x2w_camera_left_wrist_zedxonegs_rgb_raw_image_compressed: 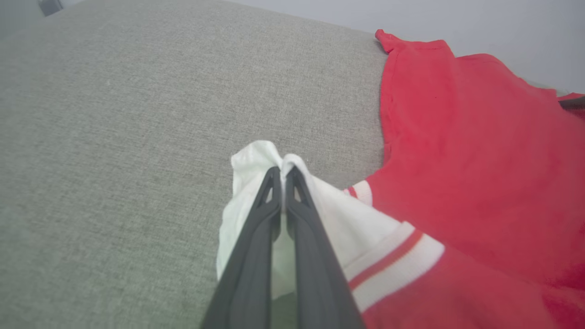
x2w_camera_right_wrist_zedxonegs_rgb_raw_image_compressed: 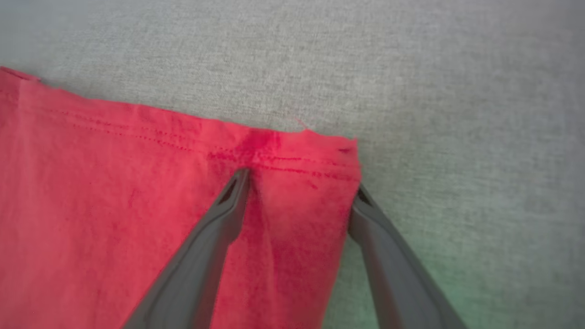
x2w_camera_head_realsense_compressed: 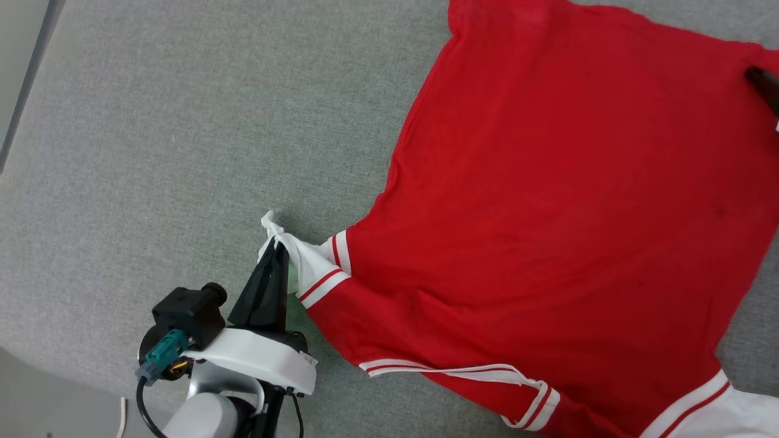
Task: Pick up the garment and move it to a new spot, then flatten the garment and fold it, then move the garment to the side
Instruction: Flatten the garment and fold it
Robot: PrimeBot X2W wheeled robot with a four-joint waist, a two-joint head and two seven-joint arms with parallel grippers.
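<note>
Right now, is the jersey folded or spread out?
Spread, not folded: the garment lies open on the grey surface. One white sleeve is bunched in the left gripper, fingers shut.

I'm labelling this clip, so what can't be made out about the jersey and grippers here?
- Underside of the jersey, head view: faces the grey surface.
- The second sleeve, head view: cut off at the bottom-right corner.
- The right gripper, head view: mostly cut off by the right edge.
- Opening of the pinched sleeve, left wrist view: bunched between the shut fingers of the left gripper.
</note>
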